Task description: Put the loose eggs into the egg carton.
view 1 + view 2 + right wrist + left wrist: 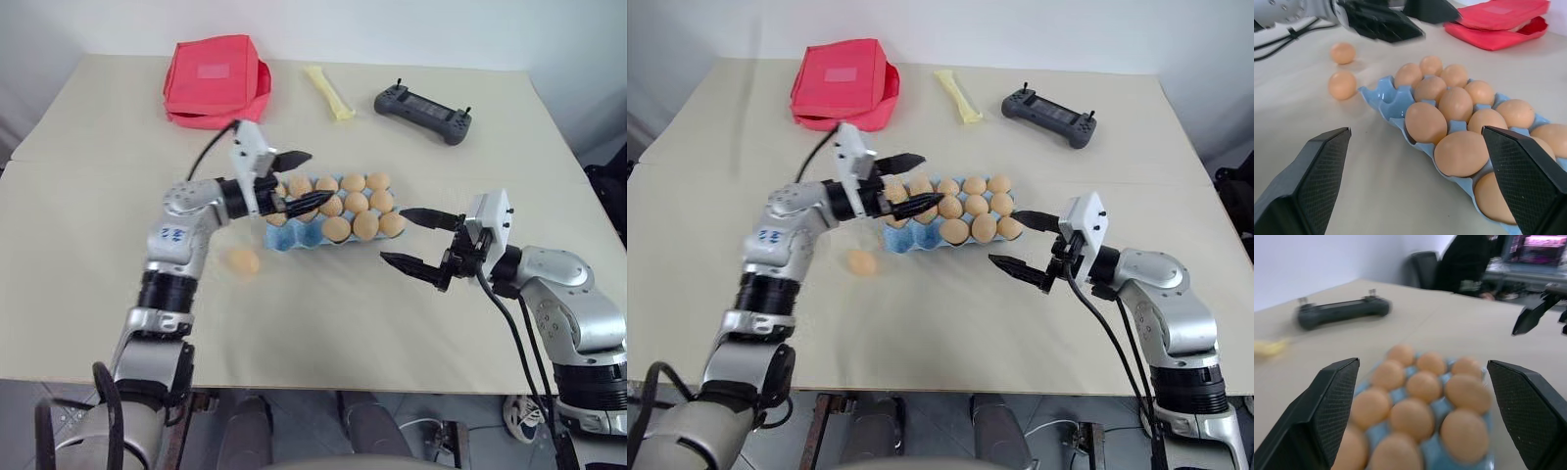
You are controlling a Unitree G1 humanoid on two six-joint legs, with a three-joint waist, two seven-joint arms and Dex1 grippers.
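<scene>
The light blue egg carton [287,238] lies mid-table with several tan eggs [353,204] in its cups. At its left end, bare cups [1385,96] show. My left gripper [320,175] hovers open over that end with nothing between its fingers. Two loose eggs [1342,52] [1342,84] rest on the table beside that end of the carton. One loose egg [243,260] shows below my left forearm in the head views. To the right of the carton, my right gripper [392,235] is open and empty, pointing at it well above the table.
A red fabric pouch [216,80] lies at the back left. A yellow strip [330,92] and a black handheld controller [422,113] lie at the back right. The beige table [323,323] ends close in front of me.
</scene>
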